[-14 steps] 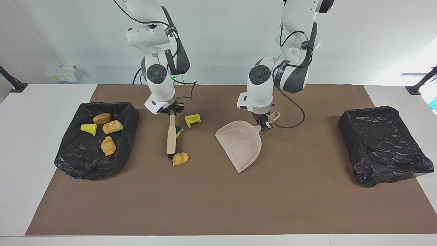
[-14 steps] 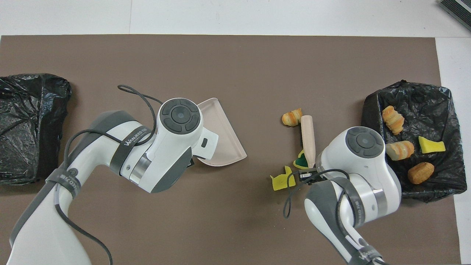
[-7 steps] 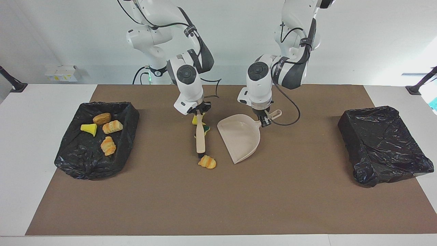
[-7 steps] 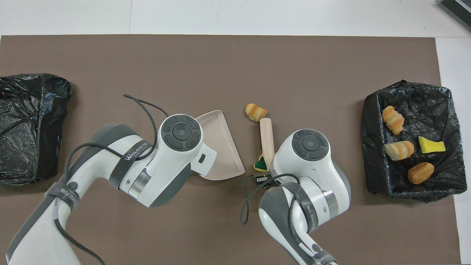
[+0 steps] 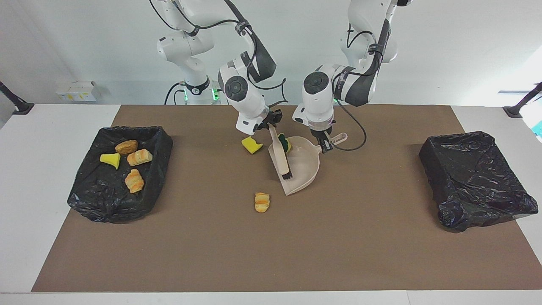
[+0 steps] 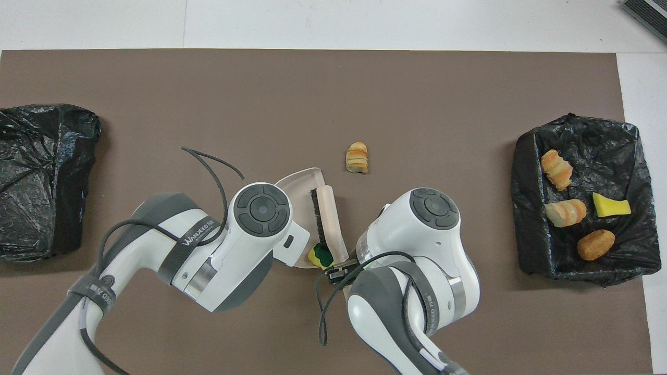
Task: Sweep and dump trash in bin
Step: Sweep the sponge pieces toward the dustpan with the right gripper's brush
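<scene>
Two black-lined bins point(image 5: 120, 171) point(image 5: 476, 178), one dustpan point(image 5: 302, 169), one brush point(image 5: 281, 156), three bread chunks point(image 5: 262, 202), two yellow sponge pieces point(image 5: 251, 145), one green-and-yellow sponge point(image 5: 287, 144), one brown lump point(image 5: 126, 147)

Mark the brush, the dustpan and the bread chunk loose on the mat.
brush point(image 5: 280, 155): facing view, on its beige back.
dustpan point(image 5: 305, 167): facing view, on its bare floor.
bread chunk point(image 5: 262, 202): facing view, on its striped top.
</scene>
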`<state>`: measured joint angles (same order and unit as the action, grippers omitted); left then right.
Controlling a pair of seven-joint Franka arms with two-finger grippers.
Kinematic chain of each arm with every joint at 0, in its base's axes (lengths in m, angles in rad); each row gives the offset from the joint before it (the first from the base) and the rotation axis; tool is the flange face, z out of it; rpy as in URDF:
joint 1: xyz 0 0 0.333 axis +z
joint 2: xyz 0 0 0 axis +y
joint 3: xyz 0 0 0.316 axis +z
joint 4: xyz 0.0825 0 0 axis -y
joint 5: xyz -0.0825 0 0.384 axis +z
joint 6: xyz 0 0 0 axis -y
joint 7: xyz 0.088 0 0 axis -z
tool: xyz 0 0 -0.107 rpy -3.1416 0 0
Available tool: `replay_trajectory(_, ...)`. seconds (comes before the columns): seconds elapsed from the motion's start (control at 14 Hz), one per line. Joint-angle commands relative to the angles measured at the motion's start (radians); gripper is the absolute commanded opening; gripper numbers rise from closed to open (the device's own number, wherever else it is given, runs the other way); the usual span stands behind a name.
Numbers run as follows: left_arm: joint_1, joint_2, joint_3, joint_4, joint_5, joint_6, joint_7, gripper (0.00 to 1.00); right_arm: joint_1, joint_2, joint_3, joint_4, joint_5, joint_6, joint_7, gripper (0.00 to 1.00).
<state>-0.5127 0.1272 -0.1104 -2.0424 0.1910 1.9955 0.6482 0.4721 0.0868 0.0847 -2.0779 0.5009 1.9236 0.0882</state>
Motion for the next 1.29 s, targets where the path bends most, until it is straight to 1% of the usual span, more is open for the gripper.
replay_trajectory(0.0, -0.009, -0.034, 0.008, -0.055, 0.01, 0.034, 0.025, 0.0, -0.079, -0.057, 0.001, 0.044, -0.008, -0.145, -0.034, 0.0)
replay_trajectory(0.29, -0.004, -0.032, 0.008, -0.059, 0.01, 0.058, 0.025, 0.0, -0.101, -0.123, 0.001, 0.024, -0.113, -0.268, 0.008, 0.0)
replay_trajectory(0.36, -0.004, -0.034, 0.008, -0.061, 0.01, 0.057, 0.025, 0.0, -0.102, -0.131, 0.003, 0.019, -0.142, -0.293, 0.059, 0.0)
replay_trajectory(0.5, -0.003, -0.038, 0.006, -0.077, 0.01, 0.06, 0.056, 0.0, -0.098, -0.163, 0.009, -0.02, -0.165, -0.308, 0.216, 0.0)
replay_trajectory(0.72, -0.01, -0.055, 0.008, -0.104, 0.01, 0.081, 0.093, 0.0, -0.087, -0.24, 0.012, -0.123, -0.168, -0.307, 0.436, 0.0)
replay_trajectory(0.86, -0.02, -0.075, 0.009, -0.142, 0.013, 0.12, 0.091, 0.0, -0.058, -0.312, 0.012, -0.226, -0.176, -0.269, 0.578, 0.0)
replay_trajectory(0.93, -0.035, -0.089, 0.011, -0.16, 0.016, 0.12, 0.091, 0.0, -0.029, -0.35, 0.012, -0.281, -0.18, -0.227, 0.658, 0.0)
replay_trajectory(1.0, -0.038, -0.095, 0.011, -0.17, 0.034, 0.12, 0.09, 0.0, -0.018, -0.389, 0.013, -0.33, -0.18, -0.212, 0.695, 0.0)
replay_trajectory(1.14, -0.04, -0.106, 0.009, -0.188, 0.044, 0.123, 0.088, 0.0, 0.047, -0.423, 0.015, -0.419, -0.18, -0.139, 0.767, 0.0)
replay_trajectory(1.22, -0.046, -0.112, 0.009, -0.199, 0.044, 0.126, 0.088, 0.0, 0.077, -0.418, 0.016, -0.451, -0.18, -0.083, 0.784, 0.0)
